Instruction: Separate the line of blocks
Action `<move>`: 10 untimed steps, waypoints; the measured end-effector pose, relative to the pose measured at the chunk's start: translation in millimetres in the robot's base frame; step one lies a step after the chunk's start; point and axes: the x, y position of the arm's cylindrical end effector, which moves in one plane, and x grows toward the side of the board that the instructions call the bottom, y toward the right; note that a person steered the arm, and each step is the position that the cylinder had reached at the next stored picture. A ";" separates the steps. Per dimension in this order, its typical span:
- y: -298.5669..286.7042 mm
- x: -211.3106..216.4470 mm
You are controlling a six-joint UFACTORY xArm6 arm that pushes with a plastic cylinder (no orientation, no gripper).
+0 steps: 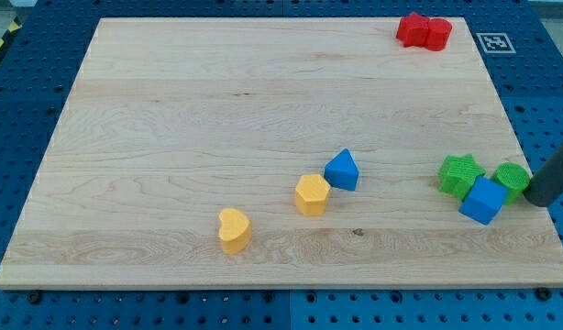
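My tip (538,199) is a bare rod with no jaws to spread, touching one green block (512,180). Just left sit a blue cube (483,200) and green star (460,175). Farther left are a blue wedge (342,170), yellow hexagon (312,194) and yellow heart (234,229); two red blocks (424,31) lie far above.

Wooden board (217,101) under scattered coloured blocks (313,194)

Robotics laboratory test bench

A pale wooden board (263,110) is laid on a blue perforated base plate (25,110) with a regular grid of holes, as used for fixtures. A printed black-and-white fiducial marker (494,42) is fixed at the view's top right. Yellow-and-black hazard tape (2,46) is seen at the view's top left. Small coloured plastic blocks are set out on the board.
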 end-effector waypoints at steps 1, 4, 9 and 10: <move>-17.2 -1.0; -43.1 -24.2; -88.0 -19.0; -87.5 -18.7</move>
